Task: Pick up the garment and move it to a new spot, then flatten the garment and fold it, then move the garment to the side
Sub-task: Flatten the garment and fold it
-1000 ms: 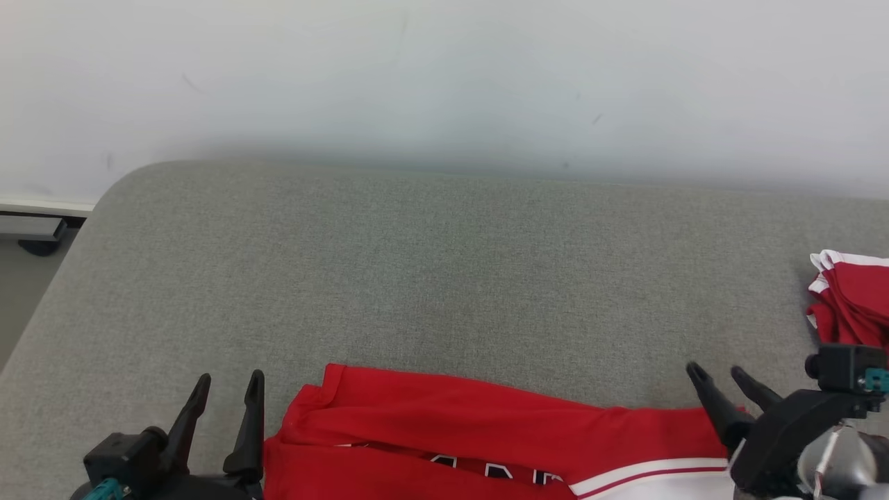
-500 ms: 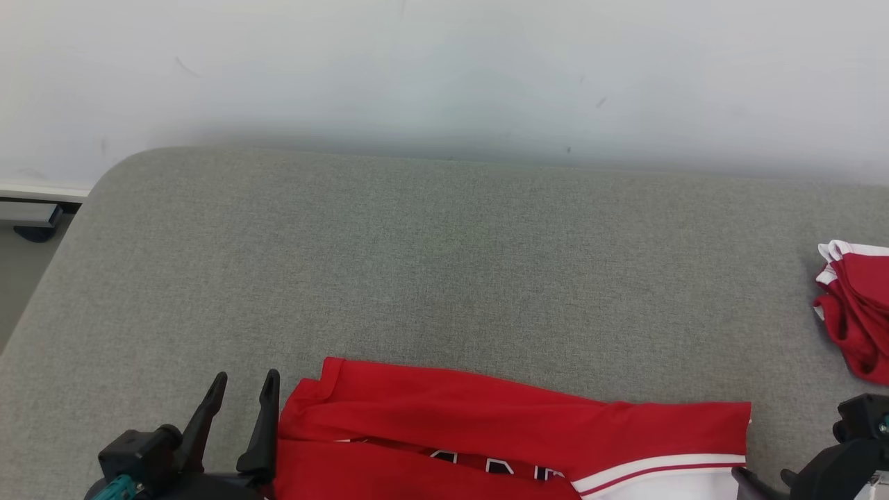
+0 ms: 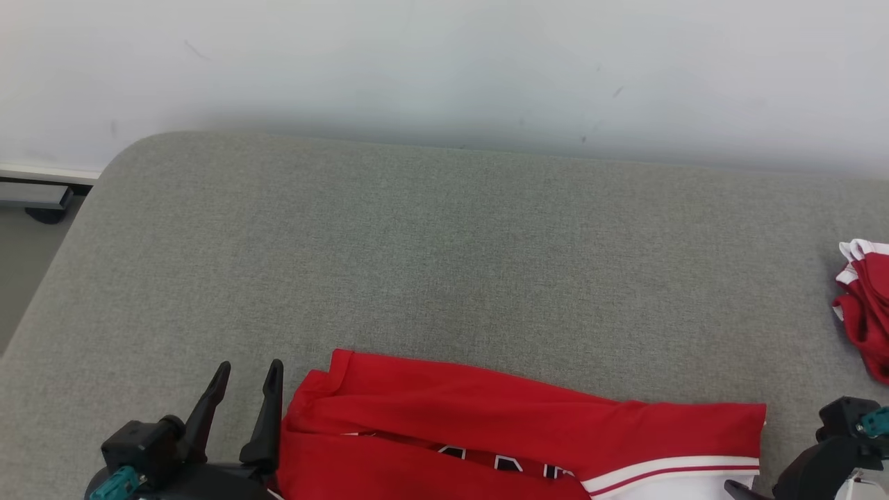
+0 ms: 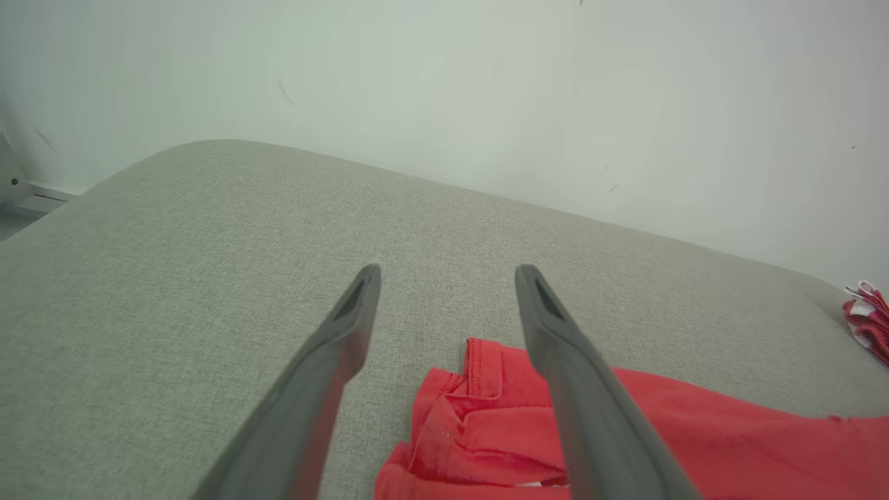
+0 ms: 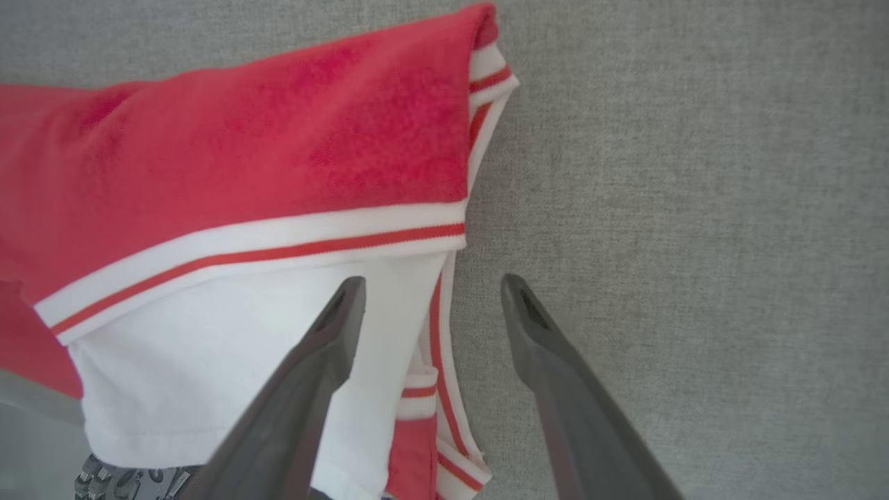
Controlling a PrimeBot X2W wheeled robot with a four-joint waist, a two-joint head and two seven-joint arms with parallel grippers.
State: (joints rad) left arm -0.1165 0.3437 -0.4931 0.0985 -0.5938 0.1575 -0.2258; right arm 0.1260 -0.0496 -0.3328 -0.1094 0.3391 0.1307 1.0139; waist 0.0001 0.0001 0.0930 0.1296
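Garment [image 3: 500,430]: red jersey with a white panel and red-and-white striped trim at its right end; dark lettering shows partly under a fold. It lies folded lengthwise into a long band on the grey fabric worktop [image 3: 444,264], along the near edge, from centre to right. Left gripper [image 3: 250,364]: raised at near left, fingers spread and pointing toward the wall [image 3: 444,62], nothing between them. Its right finger is above and just beside the garment's left end, not touching it. In the left wrist view the turned-over hem corner lies beneath and between the two fingers. Right gripper [image 5: 434,281]: fingers spread, empty, over the garment's right end. In the right wrist view its left finger is above the white panel and its right finger above bare grey fabric, with the striped edge running between them; whether the tips touch cloth cannot be told. A second piece, a bunched red cloth [image 3: 865,305] with white trim, sits at the worktop's right edge, well apart from the garment. A strip of floor [image 3: 28,264] shows past the rounded left corner.
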